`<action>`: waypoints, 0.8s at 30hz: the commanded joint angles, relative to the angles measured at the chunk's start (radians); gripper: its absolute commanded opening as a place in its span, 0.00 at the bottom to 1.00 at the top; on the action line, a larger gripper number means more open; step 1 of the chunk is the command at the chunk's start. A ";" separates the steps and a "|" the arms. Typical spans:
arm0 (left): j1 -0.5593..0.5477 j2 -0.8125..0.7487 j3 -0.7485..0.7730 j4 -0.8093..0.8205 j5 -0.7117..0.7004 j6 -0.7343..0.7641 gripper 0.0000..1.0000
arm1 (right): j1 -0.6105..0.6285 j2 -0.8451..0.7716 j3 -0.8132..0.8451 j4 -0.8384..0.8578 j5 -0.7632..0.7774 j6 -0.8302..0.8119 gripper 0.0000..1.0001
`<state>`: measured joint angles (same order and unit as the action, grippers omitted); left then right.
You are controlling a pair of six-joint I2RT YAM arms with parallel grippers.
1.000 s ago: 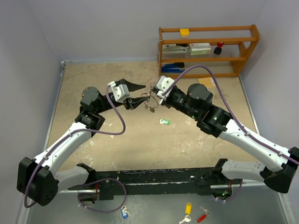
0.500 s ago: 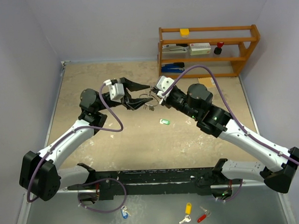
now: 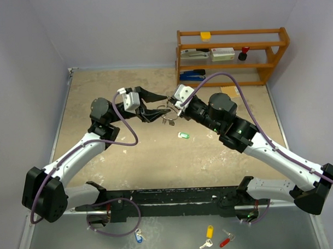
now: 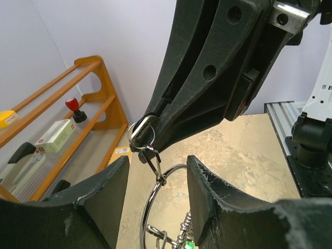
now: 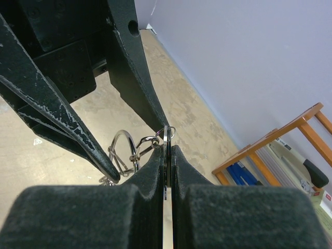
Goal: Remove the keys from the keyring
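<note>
From above, the keyring (image 3: 167, 111) hangs in the air off the left end of the wooden shelf (image 3: 233, 66), out toward the arms' side. The right gripper (image 3: 172, 104) meets it from the shelf side, the left gripper (image 3: 160, 104) from the far side. One green-headed key (image 3: 183, 135) already lies on the table (image 3: 102, 159), farther from the shelf than the ring.

In the left wrist view, the left fingers (image 4: 98, 192) stand spread on either side of the ring's wire, apparently not touching it. The shelf is at the left edge.

In the right wrist view, the right jaws are pressed together on a small loop (image 5: 168, 130) linked to the ring, with the shelf at the lower right.

That pinch is thin. If the left jaws close and tug, the loop could slip free and drop the bunch. They could also clamp bare wire instead of a key.
</note>
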<state>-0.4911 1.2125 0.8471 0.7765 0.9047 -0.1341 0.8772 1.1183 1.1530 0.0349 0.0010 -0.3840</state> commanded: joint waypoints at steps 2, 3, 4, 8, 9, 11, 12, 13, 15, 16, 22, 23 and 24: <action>0.004 0.014 0.012 -0.005 -0.007 0.023 0.45 | 0.006 -0.032 0.002 0.062 -0.023 0.010 0.00; 0.005 0.018 0.013 -0.006 -0.006 0.022 0.45 | 0.006 -0.031 0.002 0.061 -0.024 0.010 0.00; 0.004 0.020 0.012 -0.005 -0.007 0.022 0.45 | 0.006 -0.031 0.001 0.062 -0.025 0.010 0.00; 0.005 0.026 0.013 0.003 -0.009 0.015 0.44 | 0.006 -0.030 -0.001 0.061 -0.024 0.009 0.00; 0.005 0.028 0.013 0.004 -0.009 0.014 0.43 | 0.006 -0.031 -0.001 0.063 -0.024 0.009 0.00; 0.005 0.030 0.012 0.004 -0.010 0.016 0.42 | 0.006 -0.033 -0.002 0.064 -0.024 0.007 0.00; 0.005 0.030 0.012 0.004 -0.010 0.017 0.42 | 0.007 -0.033 -0.003 0.065 -0.024 0.008 0.00; 0.005 0.033 0.012 0.004 -0.012 0.016 0.41 | 0.007 -0.034 -0.003 0.064 -0.024 0.008 0.00; 0.005 0.033 0.011 0.011 -0.013 0.011 0.40 | 0.006 -0.032 -0.004 0.063 -0.024 0.009 0.00; 0.005 0.033 0.011 0.017 -0.013 0.008 0.40 | 0.006 -0.032 -0.004 0.064 -0.024 0.009 0.00; 0.004 0.036 0.005 0.022 -0.017 0.010 0.30 | 0.007 -0.036 -0.004 0.065 -0.021 0.009 0.00; 0.005 0.038 0.005 0.021 -0.017 0.011 0.27 | 0.006 -0.036 -0.005 0.066 -0.020 0.007 0.00; 0.005 0.039 0.006 0.018 -0.015 0.012 0.24 | 0.006 -0.037 -0.006 0.066 -0.018 0.007 0.00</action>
<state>-0.4911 1.2476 0.8471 0.7620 0.8936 -0.1284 0.8787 1.1183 1.1427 0.0364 -0.0177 -0.3843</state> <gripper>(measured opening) 0.288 0.026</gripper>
